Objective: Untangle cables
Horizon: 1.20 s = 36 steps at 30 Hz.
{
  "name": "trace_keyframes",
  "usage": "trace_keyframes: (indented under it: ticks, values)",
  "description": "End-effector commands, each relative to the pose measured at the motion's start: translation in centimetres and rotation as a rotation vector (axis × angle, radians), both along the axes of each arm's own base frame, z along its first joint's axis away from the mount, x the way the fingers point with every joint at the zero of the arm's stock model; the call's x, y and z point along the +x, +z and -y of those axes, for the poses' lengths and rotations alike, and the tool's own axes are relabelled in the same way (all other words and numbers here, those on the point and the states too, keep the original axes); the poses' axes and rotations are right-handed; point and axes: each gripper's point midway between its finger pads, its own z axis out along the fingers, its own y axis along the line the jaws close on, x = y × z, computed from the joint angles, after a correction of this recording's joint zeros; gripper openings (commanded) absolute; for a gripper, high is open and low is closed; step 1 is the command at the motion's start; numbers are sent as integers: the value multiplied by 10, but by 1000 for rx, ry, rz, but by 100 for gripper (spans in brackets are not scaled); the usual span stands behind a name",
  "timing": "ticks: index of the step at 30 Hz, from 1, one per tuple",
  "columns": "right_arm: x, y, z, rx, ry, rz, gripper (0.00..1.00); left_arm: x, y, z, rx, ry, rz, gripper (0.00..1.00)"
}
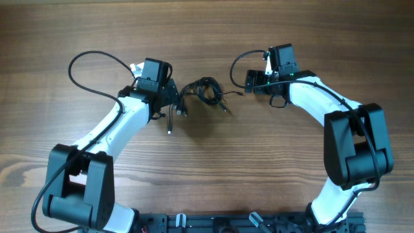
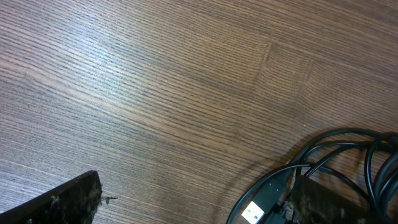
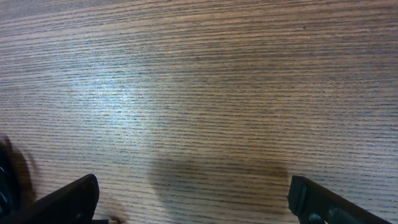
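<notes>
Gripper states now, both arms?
Left gripper: open, nothing held; cables by one finger.
Right gripper: open, empty.

We see the cables (image 1: 204,90) as a small tangle of thin black cords, lying flat on the table (image 1: 207,39) just above its middle. The core is a tight bundle of overlapping loops. Loose strands trail from it: one runs down and left, a short one reaches right, and another ends lower right. Up close, we make out glossy curved loops and a plug (image 2: 252,211) with a pale metallic tip.
</notes>
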Motion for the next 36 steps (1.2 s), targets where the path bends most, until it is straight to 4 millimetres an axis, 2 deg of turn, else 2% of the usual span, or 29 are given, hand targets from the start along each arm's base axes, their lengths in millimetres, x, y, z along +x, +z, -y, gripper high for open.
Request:
trace_keyframes:
  ticks: [1, 18, 21, 23, 26, 28, 29, 30, 31, 32, 33, 35, 36]
  values:
    - [-3, -7, 2, -6, -10, -14, 100, 3, 1, -2, 11, 12, 7, 100]
    - [-1, -6, 2, -6, -7, -6, 100, 3, 1, -2, 11, 12, 7, 100]
    - [20, 7, -4, 28, -13, 92, 100, 3, 1, -2, 11, 12, 7, 100]
    - [17, 6, -9, 99, -86, 58, 100, 3, 1, -2, 11, 12, 7, 100]
    - [8, 9, -32, 301, -167, -37, 100, 24, 13, 4, -19, 13, 107, 100]
    - [5, 8, -33, 315, -179, -59, 100, 24, 11, 31, -157, -61, 92, 100]
    - [3, 7, -33, 306, -163, -63, 100, 22, 12, 54, -268, -126, 76, 70]
    - [-1, 5, -33, 287, -127, -68, 99, 20, 16, 75, -369, -190, 65, 6]
    - [-3, 5, -34, 277, -87, -68, 79, 18, 22, 94, -458, -220, 64, 4]
    - [-7, 2, -32, 260, -83, -84, 53, 17, 24, 101, -496, -191, 64, 4]
    - [-7, 1, -31, 256, -91, -86, 43, 18, 25, 110, -521, -166, 68, 6]
    - [-7, 1, -31, 256, -89, -82, 47, 19, 25, 123, -522, -187, 83, 56]
    - [-7, 1, -31, 254, -87, -84, 50, 17, 19, 129, -489, -194, 86, 58]
